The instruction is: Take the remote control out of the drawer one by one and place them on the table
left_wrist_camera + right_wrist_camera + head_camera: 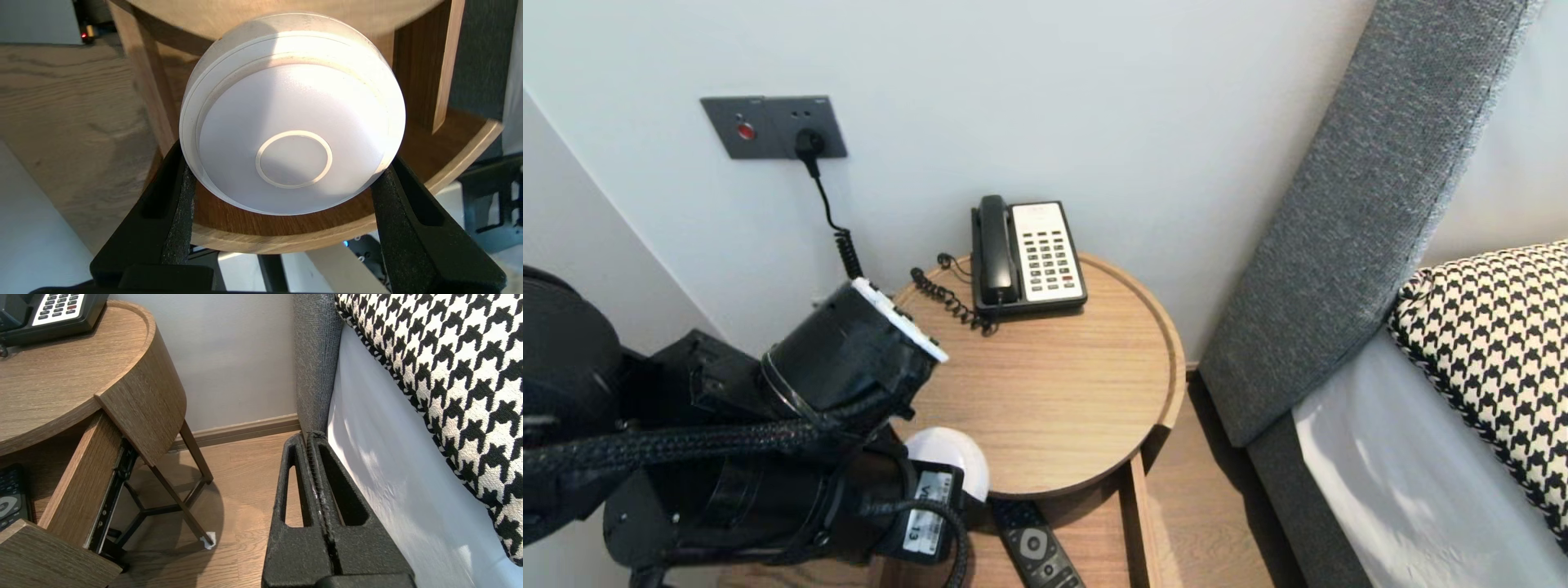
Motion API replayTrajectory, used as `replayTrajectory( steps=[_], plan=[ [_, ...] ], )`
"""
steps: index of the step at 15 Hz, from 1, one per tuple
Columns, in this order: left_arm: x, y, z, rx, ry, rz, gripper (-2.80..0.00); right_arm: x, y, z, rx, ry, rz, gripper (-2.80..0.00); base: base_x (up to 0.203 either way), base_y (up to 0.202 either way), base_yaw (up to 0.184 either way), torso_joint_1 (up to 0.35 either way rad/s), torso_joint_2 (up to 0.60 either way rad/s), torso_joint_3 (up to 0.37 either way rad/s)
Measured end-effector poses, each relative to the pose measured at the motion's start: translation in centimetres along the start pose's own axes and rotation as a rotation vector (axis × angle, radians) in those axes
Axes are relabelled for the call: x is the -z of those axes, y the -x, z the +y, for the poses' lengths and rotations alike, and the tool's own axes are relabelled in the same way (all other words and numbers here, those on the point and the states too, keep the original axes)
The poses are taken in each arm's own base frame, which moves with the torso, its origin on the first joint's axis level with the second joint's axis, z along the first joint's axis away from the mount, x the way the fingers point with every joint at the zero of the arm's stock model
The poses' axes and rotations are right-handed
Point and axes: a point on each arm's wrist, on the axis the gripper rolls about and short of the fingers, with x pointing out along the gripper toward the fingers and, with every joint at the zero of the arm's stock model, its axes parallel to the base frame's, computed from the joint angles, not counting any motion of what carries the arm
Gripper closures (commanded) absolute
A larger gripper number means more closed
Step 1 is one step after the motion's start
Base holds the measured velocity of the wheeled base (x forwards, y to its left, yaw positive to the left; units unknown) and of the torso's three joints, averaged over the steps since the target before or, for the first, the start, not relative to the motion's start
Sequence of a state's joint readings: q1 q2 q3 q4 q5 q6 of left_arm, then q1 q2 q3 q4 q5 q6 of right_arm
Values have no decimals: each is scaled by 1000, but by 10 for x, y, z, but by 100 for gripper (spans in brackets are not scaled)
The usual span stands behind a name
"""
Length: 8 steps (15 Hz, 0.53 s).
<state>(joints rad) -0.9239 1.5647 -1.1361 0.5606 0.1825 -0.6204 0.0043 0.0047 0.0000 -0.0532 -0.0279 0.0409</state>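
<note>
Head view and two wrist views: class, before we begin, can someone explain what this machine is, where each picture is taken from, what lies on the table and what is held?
This is a robot with two arms. The head view looks down from a camera on its head, and each wrist view looks along one arm's fingers. The round wooden table carries a telephone. A remote control lies in the open drawer beneath it. The left end effector grips a white round disc between its fingers, near the table's front edge. The right end effector is shut, empty and parked beside the bed.
</note>
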Motion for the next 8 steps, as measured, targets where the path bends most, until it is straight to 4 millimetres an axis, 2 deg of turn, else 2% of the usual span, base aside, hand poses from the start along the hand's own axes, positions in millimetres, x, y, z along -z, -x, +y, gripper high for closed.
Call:
replayTrajectory(
  steps=[4,8],
  plan=[
    [-24,0,3,-63,41,47,0,0,0,0,0,0,0,0,0,0,0,0,0,0],
    [-45,-2,-4,-95,58,73,0,0,0,0,0,0,0,0,0,0,0,0,0,0]
  ],
)
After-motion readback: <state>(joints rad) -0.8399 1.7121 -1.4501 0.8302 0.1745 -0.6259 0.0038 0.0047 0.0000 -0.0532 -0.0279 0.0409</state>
